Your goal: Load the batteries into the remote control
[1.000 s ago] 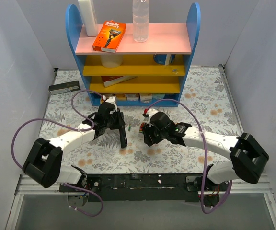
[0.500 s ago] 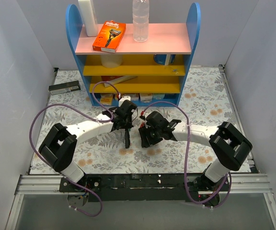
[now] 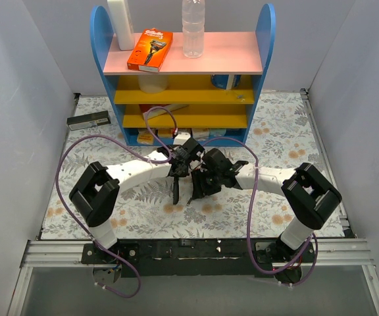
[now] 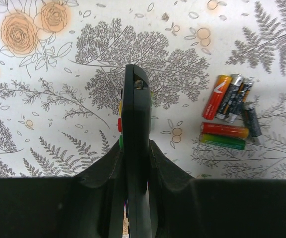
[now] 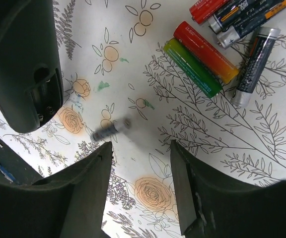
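My left gripper (image 4: 135,148) is shut on the slim black remote control (image 4: 135,114) and holds it on edge above the floral table; both also show in the top view, the gripper (image 3: 179,172) and the remote (image 3: 175,189). Its open battery bay end shows in the right wrist view (image 5: 26,74). Several batteries lie together on the table: a red one (image 5: 205,51), a green one (image 5: 191,67) and a dark one (image 5: 252,64); the left wrist view shows them (image 4: 225,130) right of the remote. One dark battery (image 5: 110,130) is blurred just ahead of my open, empty right gripper (image 5: 140,148).
A blue shelf unit (image 3: 104,39) stands at the back with an orange box (image 3: 149,50) and a clear bottle (image 3: 193,26) on top. A dark flat box with a pale label (image 3: 88,120) lies at the back left. Grey walls close both sides.
My left arm has swung right, carrying the remote a little closer to my right gripper. My right gripper has shifted a little left toward it.
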You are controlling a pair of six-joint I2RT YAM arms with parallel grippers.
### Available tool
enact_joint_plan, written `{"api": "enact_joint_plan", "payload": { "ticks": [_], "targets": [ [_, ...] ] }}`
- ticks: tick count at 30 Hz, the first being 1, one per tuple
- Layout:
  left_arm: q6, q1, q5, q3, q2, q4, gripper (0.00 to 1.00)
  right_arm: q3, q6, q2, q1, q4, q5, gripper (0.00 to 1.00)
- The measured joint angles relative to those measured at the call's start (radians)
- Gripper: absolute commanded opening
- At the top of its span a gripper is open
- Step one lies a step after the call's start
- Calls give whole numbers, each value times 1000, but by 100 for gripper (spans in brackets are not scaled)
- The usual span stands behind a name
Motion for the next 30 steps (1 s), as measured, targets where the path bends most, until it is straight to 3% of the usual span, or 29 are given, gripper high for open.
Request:
{"api": "enact_joint_plan", "payload": {
  "ticks": [9,15,20,23,26,30],
  "targets": [
    [-24,4,7,-41,2,-3,0,0,16,5,-1,-4,-5,51],
    [-60,29,47,-139,-105,37,0,5,24,7,-1,-18,2,50],
    [-83,54,87,-208,-239,83,0,87,38,-26,0,-224,127,56],
    [-96,60,100,-243,-348,114,0,103,100,-116,-7,-355,218,73],
    [-111,60,113,-274,-447,143,0,76,168,-225,-15,-471,265,73],
    [-128,60,136,-303,-515,160,0,45,245,-269,-23,-572,265,64]
  ]
}}
